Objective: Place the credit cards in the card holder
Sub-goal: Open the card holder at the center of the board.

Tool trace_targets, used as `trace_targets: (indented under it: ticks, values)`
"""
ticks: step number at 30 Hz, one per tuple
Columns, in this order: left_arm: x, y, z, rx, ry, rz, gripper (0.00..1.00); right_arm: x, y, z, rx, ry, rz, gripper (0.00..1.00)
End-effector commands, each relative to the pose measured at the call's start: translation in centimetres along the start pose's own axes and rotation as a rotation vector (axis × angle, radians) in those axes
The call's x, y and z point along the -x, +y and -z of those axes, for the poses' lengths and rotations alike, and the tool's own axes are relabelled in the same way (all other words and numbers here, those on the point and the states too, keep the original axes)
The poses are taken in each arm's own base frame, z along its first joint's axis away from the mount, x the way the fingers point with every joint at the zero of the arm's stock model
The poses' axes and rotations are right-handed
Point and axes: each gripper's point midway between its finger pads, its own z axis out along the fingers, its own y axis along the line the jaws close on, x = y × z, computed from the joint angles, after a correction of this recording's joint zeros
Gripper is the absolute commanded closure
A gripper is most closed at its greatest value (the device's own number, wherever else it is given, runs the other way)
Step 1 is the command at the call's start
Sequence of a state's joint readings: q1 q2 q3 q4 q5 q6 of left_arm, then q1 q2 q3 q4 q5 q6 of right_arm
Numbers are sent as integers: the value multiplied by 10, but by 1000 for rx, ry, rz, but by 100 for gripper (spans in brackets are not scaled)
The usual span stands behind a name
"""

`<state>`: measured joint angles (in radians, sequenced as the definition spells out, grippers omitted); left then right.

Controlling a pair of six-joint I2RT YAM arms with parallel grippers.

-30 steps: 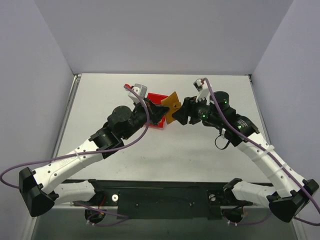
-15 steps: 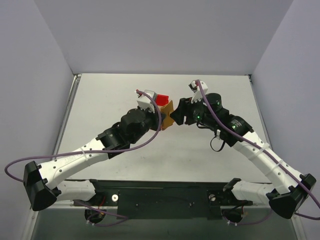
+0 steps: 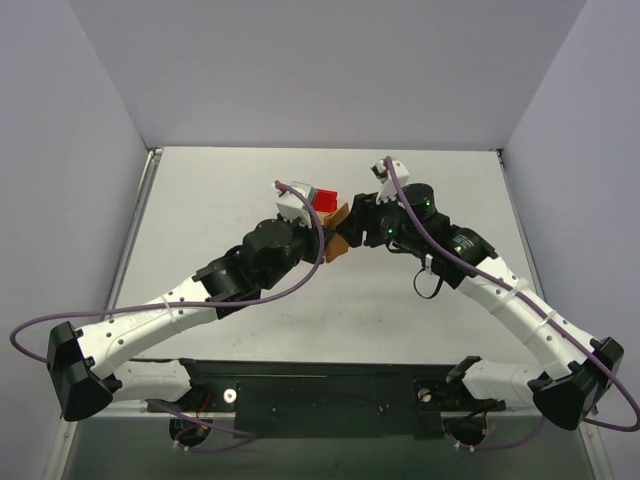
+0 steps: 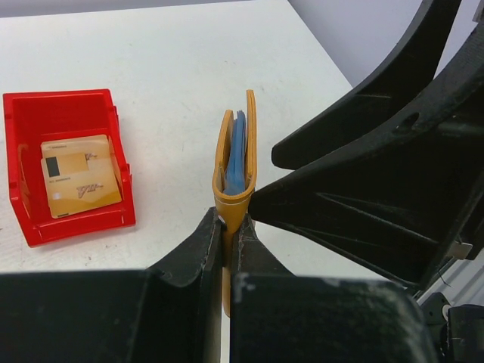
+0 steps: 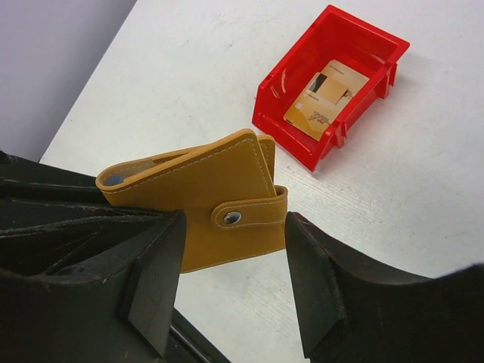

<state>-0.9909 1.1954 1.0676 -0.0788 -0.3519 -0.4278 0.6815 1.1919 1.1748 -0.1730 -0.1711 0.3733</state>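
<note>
The orange-tan card holder (image 4: 235, 174) is held upright, folded, its blue inner panel showing at the top. My left gripper (image 4: 227, 227) is shut on its lower edge. In the right wrist view the card holder (image 5: 204, 200) shows its snapped tab, and my right gripper (image 5: 231, 280) is open with its fingers either side of it, not touching. In the top view both grippers meet at the card holder (image 3: 338, 228) in mid-table. The tan credit cards (image 4: 77, 176) lie stacked in the red bin (image 4: 26, 125); they also show in the right wrist view (image 5: 324, 97).
The red bin (image 3: 322, 198) stands just behind the left gripper in the top view, and at upper right in the right wrist view (image 5: 276, 102). The white table (image 3: 200, 200) is walled on the left, back and right.
The left gripper has turned and come down a little. The card holder has turned from face-on to edge-on between them, and the right gripper has hardly moved.
</note>
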Motion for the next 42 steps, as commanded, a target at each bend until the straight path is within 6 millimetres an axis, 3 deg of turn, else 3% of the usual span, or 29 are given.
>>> trace_targets:
  ticks: [1,13,20,25,32,36,37,38,42]
  values:
    - [28,-19,8,-74,-79,33,100,11,8,-6,24,-40,-18,50]
    - [48,-22,20,-102,-163,70,100,-1,-12,-15,-73,0,-36,59]
    - [51,-21,25,-108,-179,81,100,-6,-28,-17,-147,17,-55,78]
    - [50,-18,26,-99,-180,80,100,-8,-40,-14,-207,22,-54,100]
    - [48,-14,27,-84,-181,78,100,-7,-82,2,-457,37,-5,100]
    - [45,-10,24,-58,-170,66,100,-4,-91,14,-505,4,-5,100]
    - [43,-8,23,-50,-163,61,100,6,-86,19,-482,-44,-5,97]
    - [42,-7,23,-44,-159,59,100,2,-85,19,-461,-46,-2,85]
    - [39,-2,21,-11,-143,39,100,18,-65,36,-315,-159,-18,59]
